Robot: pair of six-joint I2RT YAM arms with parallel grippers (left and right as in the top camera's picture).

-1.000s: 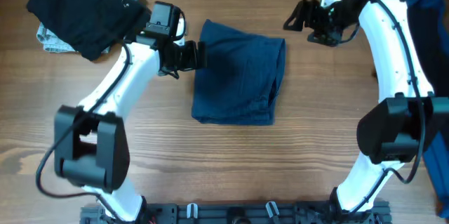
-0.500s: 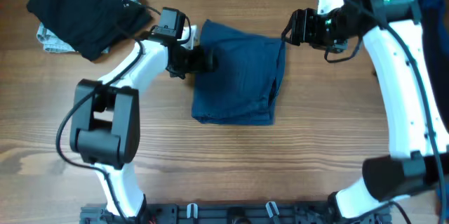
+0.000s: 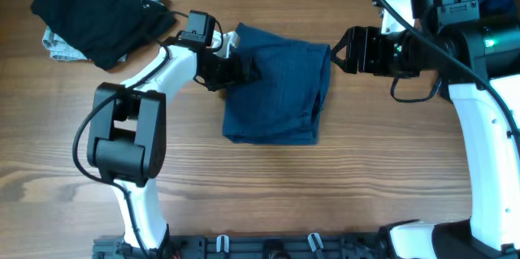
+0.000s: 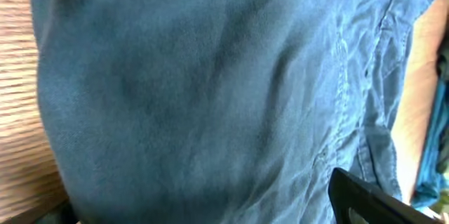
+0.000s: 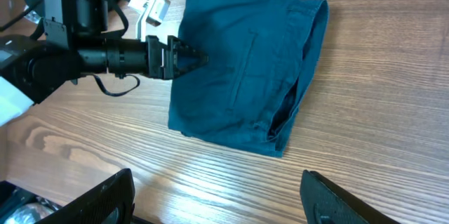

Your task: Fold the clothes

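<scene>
A folded dark navy garment [image 3: 276, 88] of the clothes lies flat on the table's middle, and it also shows in the right wrist view [image 5: 245, 62]. My left gripper [image 3: 244, 68] reaches over its upper left edge. Up close, navy cloth [image 4: 196, 83] fills the left wrist view, with one dark fingertip [image 4: 368, 199] at the lower right and the jaws wide apart: the left gripper [image 4: 203, 213] is open. My right gripper [image 3: 340, 50] hovers just right of the garment's upper right corner. It is open [image 5: 217, 210], with only bare wood between its fingers [image 5: 91, 199].
A black garment [image 3: 97, 11] lies bunched at the back left on a pale grey-blue one [image 3: 55, 45]. A brighter blue cloth [image 3: 497, 3] shows at the back right edge, behind the right arm. The wooden table [image 3: 268, 194] stretches in front of the folded garment.
My left gripper has slid right from beside the garment onto its upper left edge. The right arm has swung forward and raised its gripper near the garment's upper right corner.
</scene>
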